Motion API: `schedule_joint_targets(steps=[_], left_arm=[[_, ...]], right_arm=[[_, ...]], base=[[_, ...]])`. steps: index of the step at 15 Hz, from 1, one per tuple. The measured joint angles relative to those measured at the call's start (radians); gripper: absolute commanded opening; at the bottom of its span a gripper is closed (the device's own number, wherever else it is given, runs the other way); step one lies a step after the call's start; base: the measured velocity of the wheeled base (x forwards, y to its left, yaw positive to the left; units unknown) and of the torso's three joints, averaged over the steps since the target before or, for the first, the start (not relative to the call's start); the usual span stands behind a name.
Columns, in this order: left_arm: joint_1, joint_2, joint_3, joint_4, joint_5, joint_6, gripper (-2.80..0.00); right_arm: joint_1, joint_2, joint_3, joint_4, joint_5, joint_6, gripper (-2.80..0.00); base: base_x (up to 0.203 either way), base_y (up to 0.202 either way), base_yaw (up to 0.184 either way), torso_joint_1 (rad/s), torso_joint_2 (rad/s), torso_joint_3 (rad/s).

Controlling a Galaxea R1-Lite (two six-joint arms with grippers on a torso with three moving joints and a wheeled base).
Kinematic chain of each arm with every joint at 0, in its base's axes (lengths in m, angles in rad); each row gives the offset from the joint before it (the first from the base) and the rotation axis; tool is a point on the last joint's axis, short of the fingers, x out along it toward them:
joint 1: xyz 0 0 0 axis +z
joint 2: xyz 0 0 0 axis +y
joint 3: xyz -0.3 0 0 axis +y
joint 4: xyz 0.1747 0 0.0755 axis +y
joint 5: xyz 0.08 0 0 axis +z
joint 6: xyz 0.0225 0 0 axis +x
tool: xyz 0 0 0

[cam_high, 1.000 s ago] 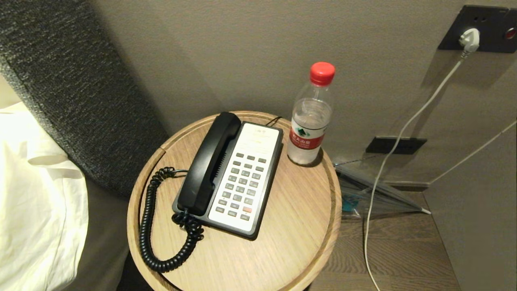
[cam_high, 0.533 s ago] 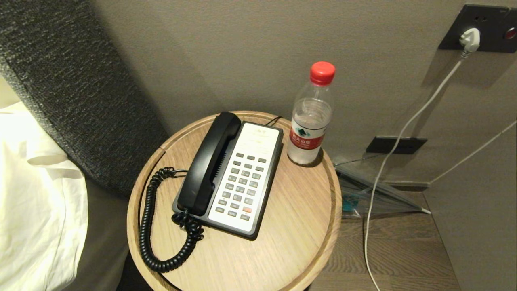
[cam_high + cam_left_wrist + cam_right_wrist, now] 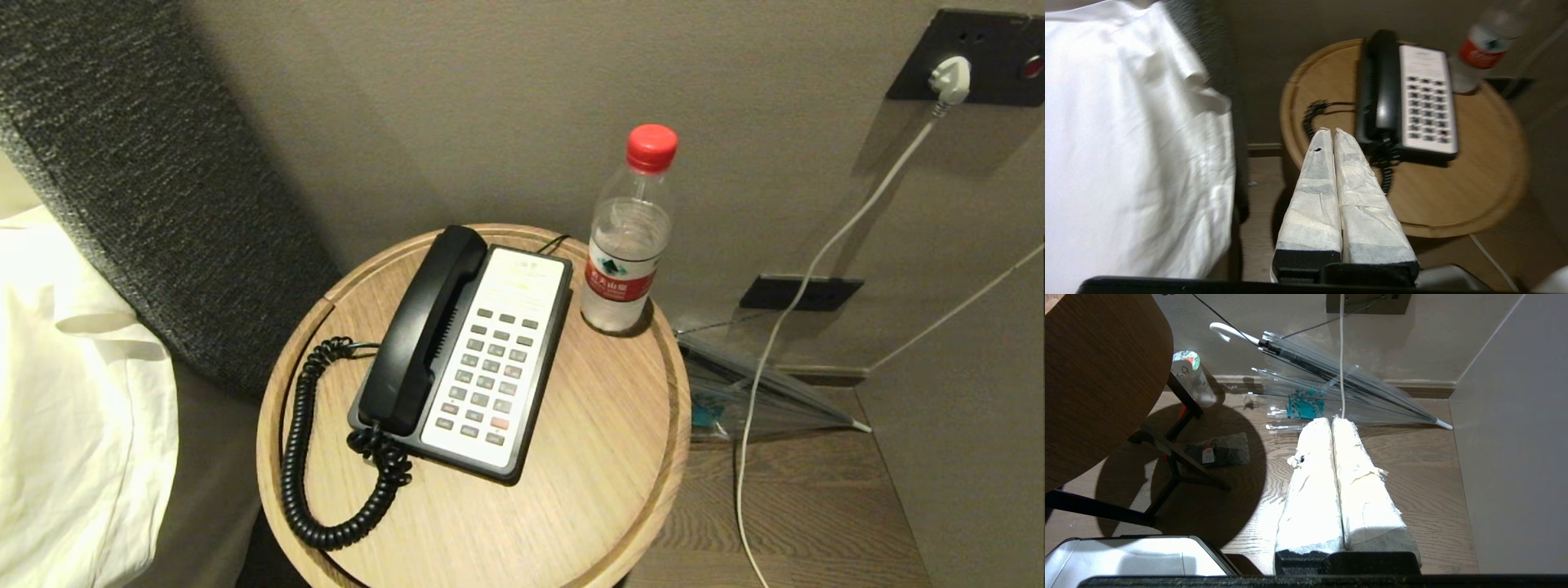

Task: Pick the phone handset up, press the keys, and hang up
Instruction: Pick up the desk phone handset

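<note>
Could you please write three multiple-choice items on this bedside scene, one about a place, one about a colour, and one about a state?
1. Where does the water bottle stand relative to the phone base?
A. On the floor
B. On the round table, beside the base near the wall
C. On the bed

2. What colour is the bottle's cap?
A. Blue
B. White
C. Red

3. In what state is the phone handset?
A. Resting in its cradle beside the keys
B. Lifted by the left gripper
C. Dangling by its cord

Answers: 1 B, the bottle stands on the tabletop next to the base. 2 C, the cap is red. 3 A, the handset lies on the base, and the shut left gripper holds nothing.
</note>
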Motion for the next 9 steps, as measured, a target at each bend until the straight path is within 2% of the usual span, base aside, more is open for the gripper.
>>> schedule_joint_targets(steps=[3, 5, 7, 9], left_arm=[[-0.015, 0.344, -0.360, 0.181, -0.115, -0.015, -2.80], [-0.050, 0.571, -0.550, 0.310, -0.149, -0.026, -2.80], [-0.129, 0.774, -0.700, 0.423, -0.135, -0.036, -2.80], [-0.245, 0.912, -0.788, 0.486, -0.080, -0.047, -2.80]], right_arm=[[0.000, 0.000, 0.001, 0.000, 0.000, 0.000, -2.80], [0.000, 0.000, 0.001, 0.000, 0.000, 0.000, -2.80], [0.000, 0.000, 0.001, 0.000, 0.000, 0.000, -2.80], [0.000, 0.000, 0.001, 0.000, 0.000, 0.000, -2.80]], base=[[0.000, 0.000, 0.000, 0.000, 0.00, 0.000], [0.000, 0.000, 0.000, 0.000, 0.00, 0.000], [0.000, 0.000, 0.000, 0.000, 0.00, 0.000], [0.000, 0.000, 0.000, 0.000, 0.00, 0.000]])
